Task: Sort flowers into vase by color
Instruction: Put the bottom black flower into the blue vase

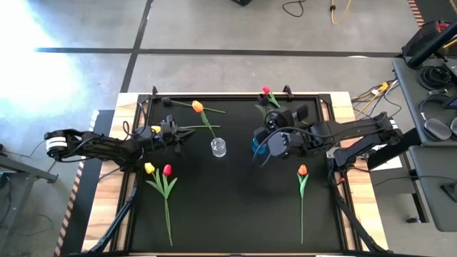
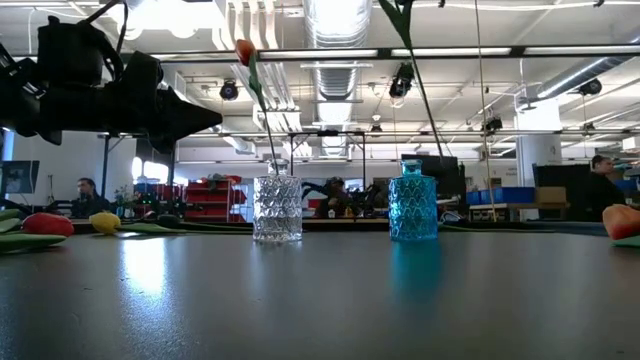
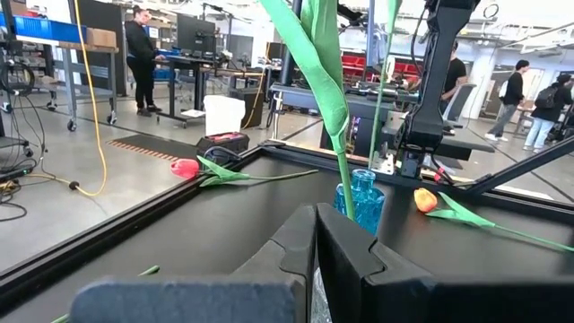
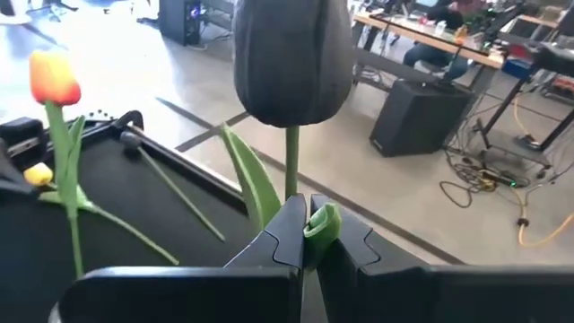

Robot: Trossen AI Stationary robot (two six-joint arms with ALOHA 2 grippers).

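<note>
Left gripper: My left gripper [image 1: 180, 137] hangs just beside the clear vase [image 1: 218, 148]. Its fingers [image 3: 345, 260] are pressed tight together and I see nothing between them.
Right gripper: My right gripper [image 4: 309, 235] is over the blue vase [image 2: 412, 208]. Its fingers are squeezed together on the green stem of a tulip [image 4: 291, 63].
Held flower: It stands straight up above the fingers. Its head looks dark against the light, so I cannot tell the color. A thin stem [image 2: 422, 95] goes up out of the blue vase.
Clear vase: One orange tulip [image 1: 198, 106] stands in it and leans away toward the back of the table.
Vases: They stand near each other in the middle of the black table [image 1: 235, 214].
Flowers lying on my left: A yellow tulip [image 1: 149, 168] and a red tulip [image 1: 167, 170], side by side.
Flower lying on my right: Another orange tulip [image 1: 303, 170], well apart from the blue vase.
Flower at the back: A second red tulip [image 1: 265, 91] is near the far edge.
</note>
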